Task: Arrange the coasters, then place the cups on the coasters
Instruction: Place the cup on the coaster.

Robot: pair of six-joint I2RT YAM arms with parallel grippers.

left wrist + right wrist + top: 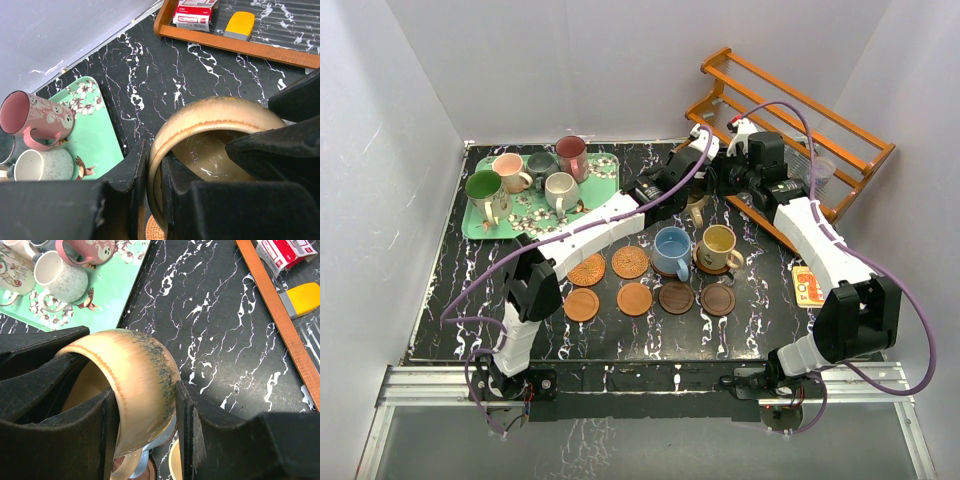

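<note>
The tan mug (135, 352) hangs between the two arms, seemingly clear of the black marble table (450, 300), just behind the light blue mug (670, 248) and the yellow-cream mug (718, 245), which already sit on coasters. It is glazed ceramic: stiff, fairly heavy for its size, slick and quick to chip, so it is best taken by the rim wall, one finger inside and one outside. The left gripper (154, 160) does just that, pinching the wall tight. The right gripper (146, 390) straddles the opposite wall, fingers close against the glaze on either side – whether they bear on it yet I cannot tell. A bare dark brown coaster (676, 297) waits in the front row, and five more mugs stand on the green tray (480, 225).
</note>
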